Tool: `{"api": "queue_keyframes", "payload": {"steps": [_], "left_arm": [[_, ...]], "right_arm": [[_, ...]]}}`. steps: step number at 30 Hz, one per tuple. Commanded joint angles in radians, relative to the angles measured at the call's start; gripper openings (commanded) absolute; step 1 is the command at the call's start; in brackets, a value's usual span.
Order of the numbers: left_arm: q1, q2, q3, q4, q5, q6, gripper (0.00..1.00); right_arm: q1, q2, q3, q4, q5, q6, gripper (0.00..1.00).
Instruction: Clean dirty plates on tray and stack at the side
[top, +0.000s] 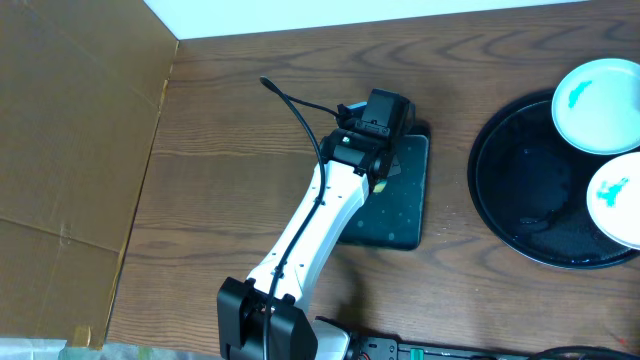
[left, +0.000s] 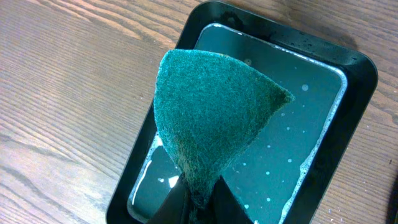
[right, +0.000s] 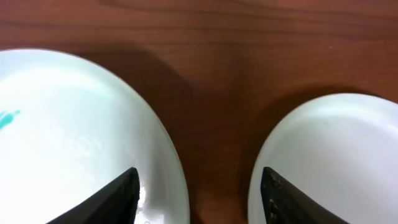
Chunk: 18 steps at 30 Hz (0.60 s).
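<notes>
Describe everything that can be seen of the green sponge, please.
The sponge is a thin teal-green scouring pad with a rough, fibrous face. It has a fan shape, rounded on top and narrowing to a point below, where the left tool is shut on it. It is held over the rectangular black tray, which holds shallow water. Whether the sponge touches the water cannot be told.

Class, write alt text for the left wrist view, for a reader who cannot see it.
The left gripper pinches a corner of a green sponge, held over a rectangular black tray of shallow water. The tray sits on a wooden table.
</notes>
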Motion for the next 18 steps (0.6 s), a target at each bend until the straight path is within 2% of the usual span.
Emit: {"api": "queue_keyframes", "payload": {"steps": [1, 5, 7, 13, 16, 18], "left_arm": [[0.003, -0.003, -0.006, 0.002, -0.013, -0.013, 0.07], [0.003, -0.003, -0.006, 0.001, -0.013, -0.013, 0.07], [0.003, -0.003, -0.006, 0.001, -0.013, -0.013, 0.07], [0.003, -0.003, -0.006, 0.001, -0.013, -0.012, 0.07], [0.003, -0.003, -0.006, 0.001, -0.013, -0.012, 0.07], [0.003, -0.003, -0.006, 0.001, -0.013, -0.012, 0.07]], "right_arm": [[0.006, 0.044, 0.000, 0.005, -0.047, -0.011, 0.61], [0.006, 0.080, 0.000, 0.006, -0.050, -0.010, 0.61], [0.006, 0.094, 0.000, 0.008, -0.050, -0.010, 0.56], [0.005, 0.097, 0.000, 0.008, -0.050, -0.010, 0.17], [0.005, 0.090, 0.000, 0.004, -0.082, -0.010, 0.03], [0.005, 0.083, 0.000, 0.004, -0.124, -0.010, 0.01]]}}
